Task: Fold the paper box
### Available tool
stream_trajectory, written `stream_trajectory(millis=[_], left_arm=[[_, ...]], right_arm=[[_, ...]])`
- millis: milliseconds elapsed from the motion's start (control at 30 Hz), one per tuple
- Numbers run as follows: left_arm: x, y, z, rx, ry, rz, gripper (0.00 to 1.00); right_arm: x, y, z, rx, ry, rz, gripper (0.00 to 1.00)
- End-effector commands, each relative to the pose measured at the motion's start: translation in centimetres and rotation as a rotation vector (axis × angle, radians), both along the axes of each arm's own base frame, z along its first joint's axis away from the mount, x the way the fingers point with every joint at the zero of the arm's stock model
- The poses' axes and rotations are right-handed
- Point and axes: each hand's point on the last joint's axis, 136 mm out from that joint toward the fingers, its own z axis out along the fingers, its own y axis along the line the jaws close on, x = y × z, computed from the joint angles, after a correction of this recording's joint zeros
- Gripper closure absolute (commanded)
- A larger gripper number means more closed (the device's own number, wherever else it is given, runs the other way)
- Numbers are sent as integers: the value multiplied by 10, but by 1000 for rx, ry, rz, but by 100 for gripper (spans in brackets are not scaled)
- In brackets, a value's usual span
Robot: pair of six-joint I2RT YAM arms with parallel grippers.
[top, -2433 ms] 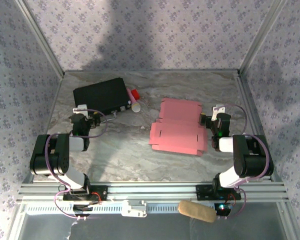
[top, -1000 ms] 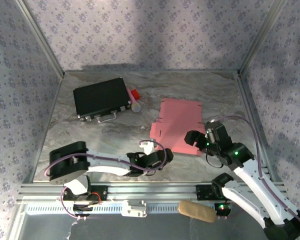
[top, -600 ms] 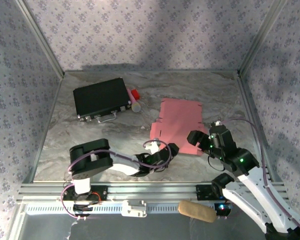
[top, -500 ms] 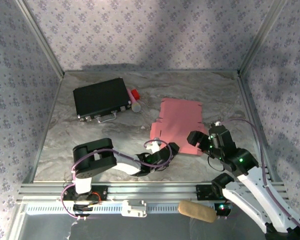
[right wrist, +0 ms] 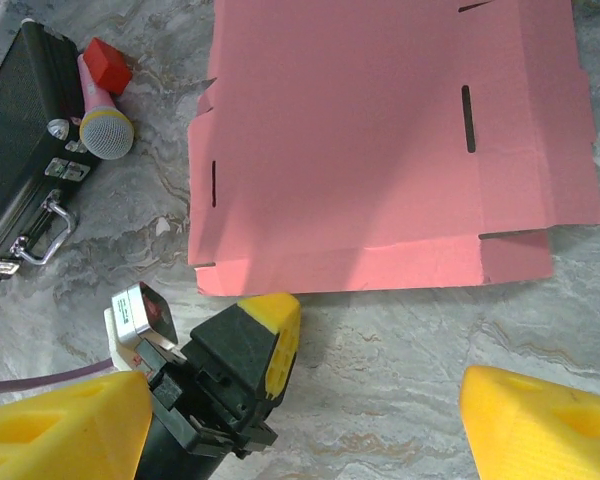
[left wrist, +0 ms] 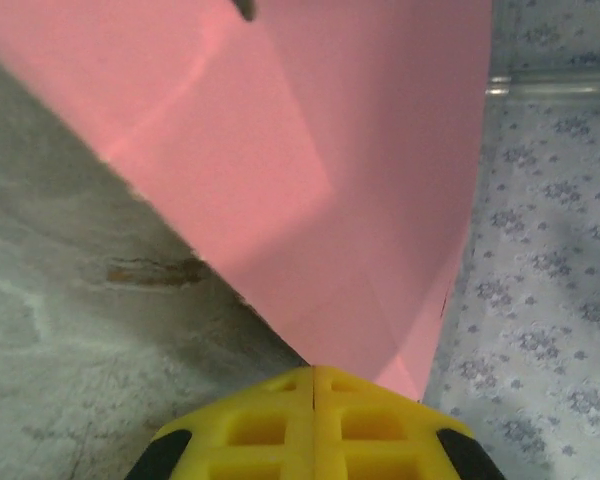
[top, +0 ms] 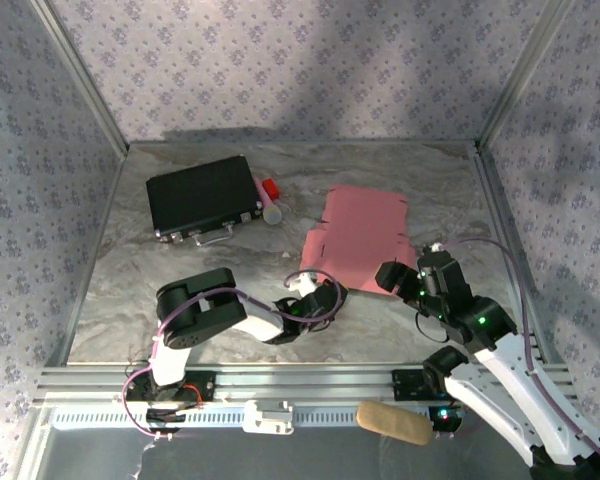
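The thin pink cardboard paper box [right wrist: 380,150] lies unfolded, a slotted, notched sheet, its near edge pinched between the left gripper's [left wrist: 313,378] closed fingers; the right gripper's [right wrist: 305,420] fingers stand wide apart.

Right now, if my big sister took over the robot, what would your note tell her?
Left gripper: shut, and it seems to pinch the near edge of the paper box.
Right gripper: open, holding nothing, hovering over the table on the near side of the sheet.
Paper box: an unfolded pink sheet on the table, right of the middle, slots and flaps showing.
Done: only that grip; no flap is folded.
Left: fold up the walls and flaps and tuck them in to make the box.
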Motion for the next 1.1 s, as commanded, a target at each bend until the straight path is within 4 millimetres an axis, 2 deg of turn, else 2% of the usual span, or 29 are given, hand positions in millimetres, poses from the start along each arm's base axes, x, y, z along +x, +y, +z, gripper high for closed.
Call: stream_trajectory(millis=[0, 100, 267, 367, 467, 600, 733, 833, 900, 1033, 1067], left_arm=[[10, -11, 35, -40, -97, -12, 100], [9, -14, 54, -49, -144, -36, 100], [5, -18, 84, -61, -208, -65, 100], [2, -16, 87, -63, -192, -70, 100], [1, -6, 76, -40, -124, -73, 100], [33, 19, 71, 174, 0, -193, 86], [71, 76, 93, 534, -39, -186, 69], [103, 99, 99, 623, -45, -205, 65], [123, 103, 97, 669, -57, -231, 66], [162, 94, 93, 762, -112, -290, 65], [171, 91, 85, 779, -106, -301, 65]], right_arm=[[-1, -3, -8, 3, 16, -32, 19], [-1, -1, -14, 56, 28, -68, 22], [6, 9, -14, 304, -4, -194, 31], [5, 4, -33, 400, 23, -302, 31], [5, 6, -56, 468, 73, -372, 31], [4, 6, -75, 491, 110, -429, 31], [5, 10, -88, 518, 134, -458, 31], [9, 16, -92, 525, 142, -454, 31], [10, 21, -95, 513, 157, -442, 31], [17, 36, -96, 493, 177, -411, 30], [18, 40, -99, 486, 190, -408, 29]])
